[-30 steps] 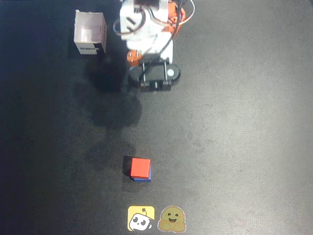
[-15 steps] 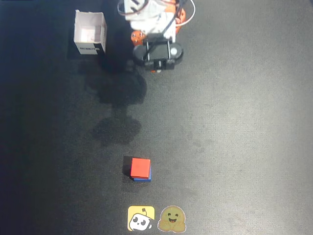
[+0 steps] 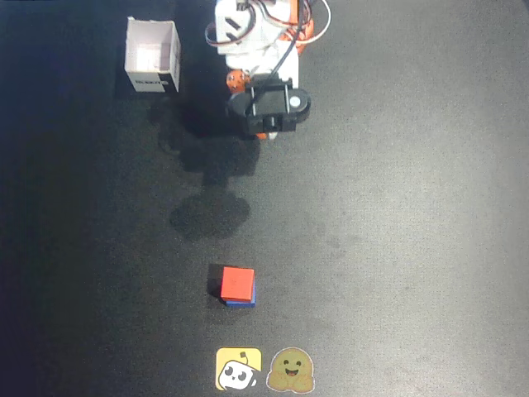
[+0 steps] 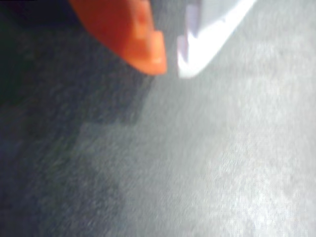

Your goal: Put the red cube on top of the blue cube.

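two camera views of a small robot arm on a dark, matte table (image 3: 397,207).

in the overhead view, the red cube (image 3: 237,283) sits on top of the blue cube (image 3: 241,303) near the bottom centre of the table. only a thin blue strip shows along the red cube's lower edge, so the stack looks nearly square. just below the stack are two stickers: a yellow cartoon sticker (image 3: 239,369) and a brown smiling blob sticker (image 3: 291,371). a white open box (image 3: 152,56) stands at the upper left. the arm (image 3: 260,50) is folded near its base at the top centre, well apart from the cubes.

in the wrist view, the gripper (image 4: 170,61) enters from the top edge: an orange finger (image 4: 131,32) and a white finger (image 4: 212,34), tips nearly together with a thin gap, pinching nothing. only blurred table surface lies beneath.

judging from this, the stacking step looks done and the arm is at the retreat or rest stage. the next move seems to call only for staying away from the stack so it is not knocked.
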Motion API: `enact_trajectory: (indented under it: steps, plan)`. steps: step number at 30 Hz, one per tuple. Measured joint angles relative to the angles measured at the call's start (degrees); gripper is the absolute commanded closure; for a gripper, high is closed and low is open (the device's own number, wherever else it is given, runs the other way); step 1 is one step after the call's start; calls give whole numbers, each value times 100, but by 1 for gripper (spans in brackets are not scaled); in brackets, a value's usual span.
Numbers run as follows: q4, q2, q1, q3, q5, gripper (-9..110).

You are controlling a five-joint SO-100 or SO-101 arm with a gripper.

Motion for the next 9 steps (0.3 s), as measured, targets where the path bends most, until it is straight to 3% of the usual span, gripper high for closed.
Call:
enact_trajectory:
  steps: [9]
  plan:
    - [0, 18, -18, 18, -53, 101]
